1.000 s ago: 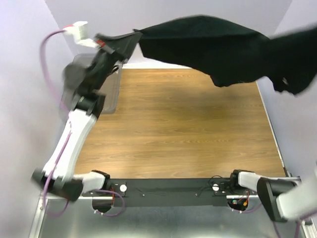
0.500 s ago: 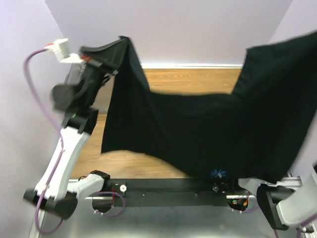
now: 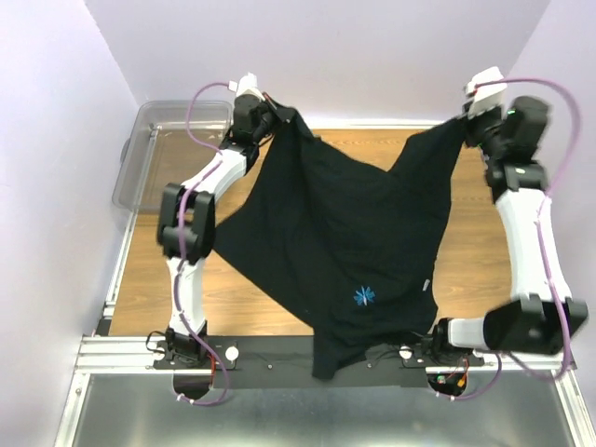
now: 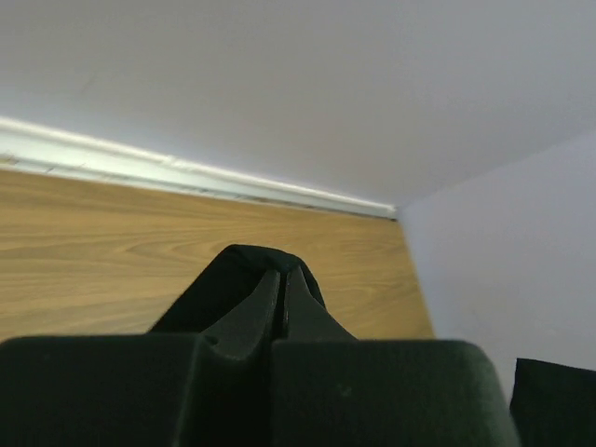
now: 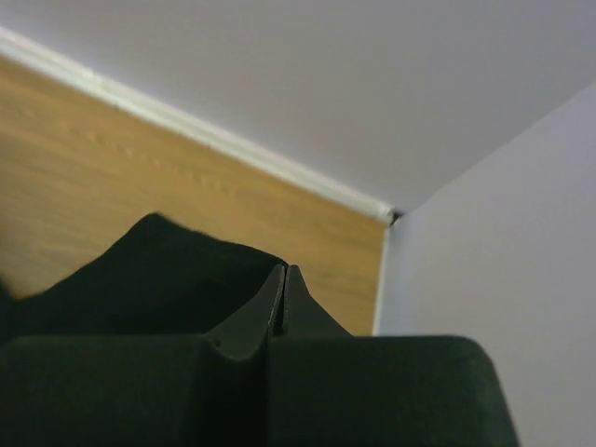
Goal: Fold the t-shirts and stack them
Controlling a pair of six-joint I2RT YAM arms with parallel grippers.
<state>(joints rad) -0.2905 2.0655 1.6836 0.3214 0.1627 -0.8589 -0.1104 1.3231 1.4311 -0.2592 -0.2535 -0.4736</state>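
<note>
One black t-shirt (image 3: pixel 345 233) hangs spread wide above the table (image 3: pixel 251 298). It is stretched from two raised corners, one over the table's far left and the other over its far right. The top edge sags in a V between them. The lowest fold drapes past the table's near edge. A small blue emblem (image 3: pixel 364 296) shows low on the cloth.

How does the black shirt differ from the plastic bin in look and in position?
The shirt is black, opaque cloth; the bin is clear plastic. The shirt hangs spread between the left end effector and the right end effector, both shut on it; the bin sits at the far left corner of the table, untouched.
</note>
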